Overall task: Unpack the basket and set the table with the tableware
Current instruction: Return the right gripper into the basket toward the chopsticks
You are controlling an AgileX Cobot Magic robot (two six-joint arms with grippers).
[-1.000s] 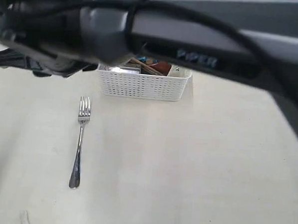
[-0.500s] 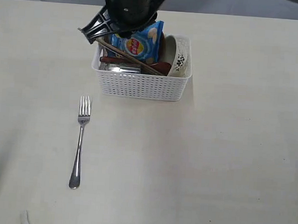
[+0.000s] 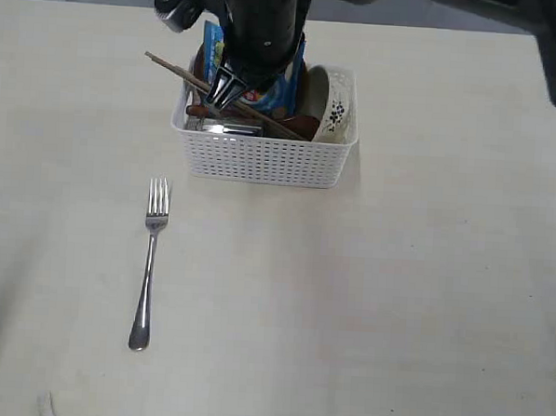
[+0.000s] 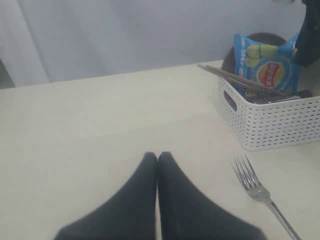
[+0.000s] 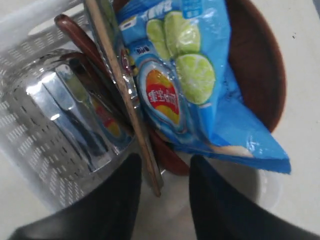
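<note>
Half parting the right gripper (image 5: 165, 160) over the white basket (image 3: 262, 161) at the far middle of the table (image 3: 394, 298), standing one jaw on each side of the wooden chopsticks (image 5: 120, 90) without clamping them. Pinching the left gripper (image 4: 158, 156) fully together above bare tabletop. Resting the steel fork (image 3: 149, 266) flat near the basket's front left, and crowding the blue chips bag (image 5: 185, 85), brown plate (image 5: 257, 65), off-white bowl (image 3: 334, 108) and steel cup (image 5: 65, 115) inside the basket.

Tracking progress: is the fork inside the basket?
No, the fork lies flat on the table, apart from the basket.
</note>
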